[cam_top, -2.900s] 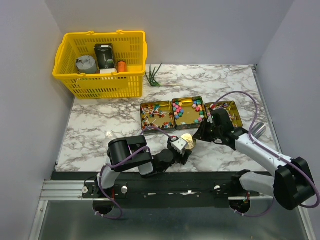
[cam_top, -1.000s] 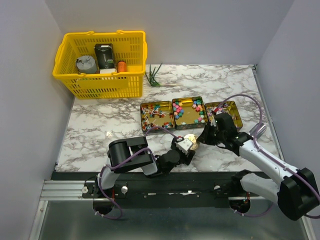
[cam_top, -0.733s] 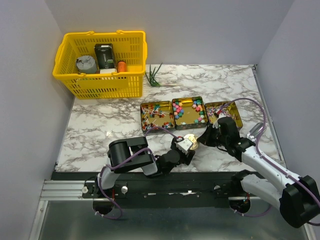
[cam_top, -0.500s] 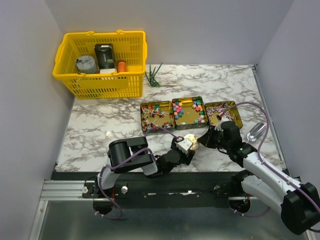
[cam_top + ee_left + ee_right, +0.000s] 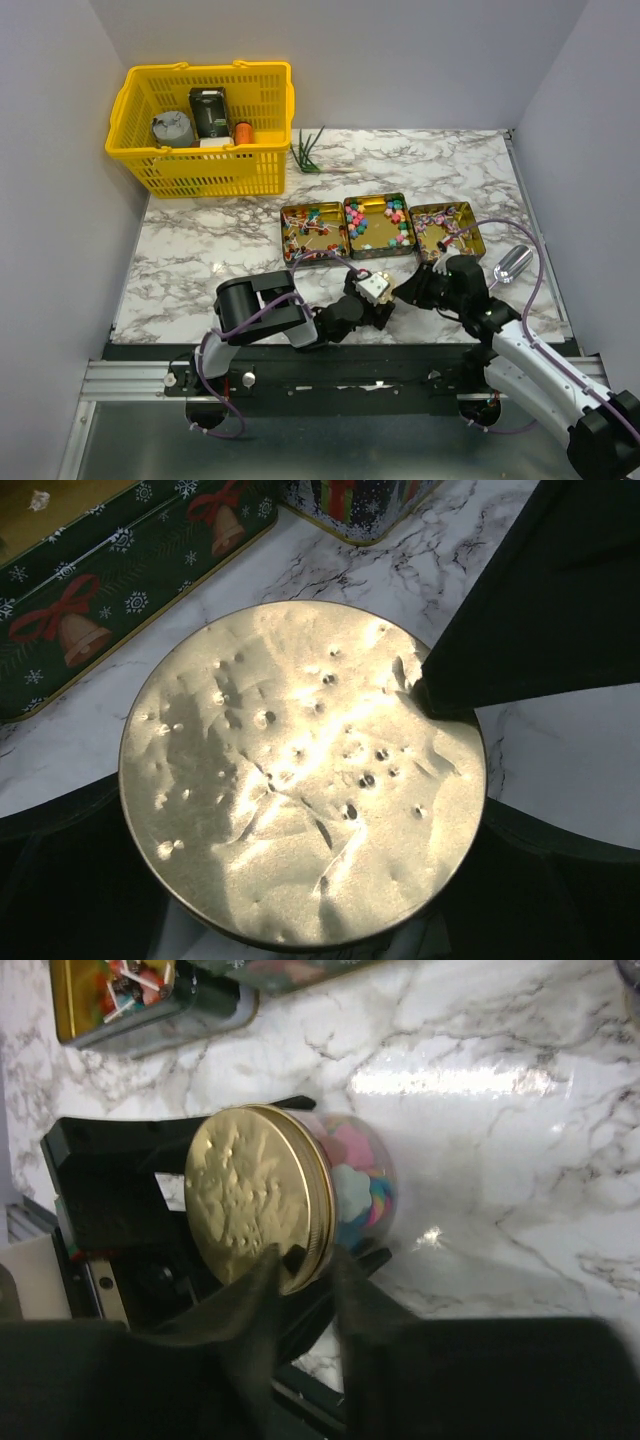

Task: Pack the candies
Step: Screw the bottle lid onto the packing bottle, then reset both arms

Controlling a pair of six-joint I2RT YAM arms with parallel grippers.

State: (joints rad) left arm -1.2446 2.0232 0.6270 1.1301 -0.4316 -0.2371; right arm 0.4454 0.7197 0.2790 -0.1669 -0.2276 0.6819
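Candies [image 5: 378,224] of mixed colours lie in three gold tins in a row. More candies [image 5: 362,1188] fill a small glass jar under a round gold lid [image 5: 255,1195], and the jar stands at my left gripper [image 5: 378,290]. That lid [image 5: 300,780] fills the left wrist view. My left gripper [image 5: 320,880] is open, its fingers spread wide on either side of the jar. My right gripper [image 5: 305,1260] stands slightly open astride the lid's rim, one finger [image 5: 540,590] over the lid's face and the other beside the glass. In the top view my right gripper [image 5: 405,290] meets the left one.
A yellow basket [image 5: 210,68] holding several items stands at the back left. A green sprig [image 5: 308,155] lies beside it. A silver scoop [image 5: 512,262] rests to the right of the tins. A green tin wall with bells [image 5: 100,590] stands just beyond the jar.
My right gripper stayed at the jar's lid and shifted slightly toward me. My left gripper, with the jar, shifted slightly to the right, and less of the lid shows from above.
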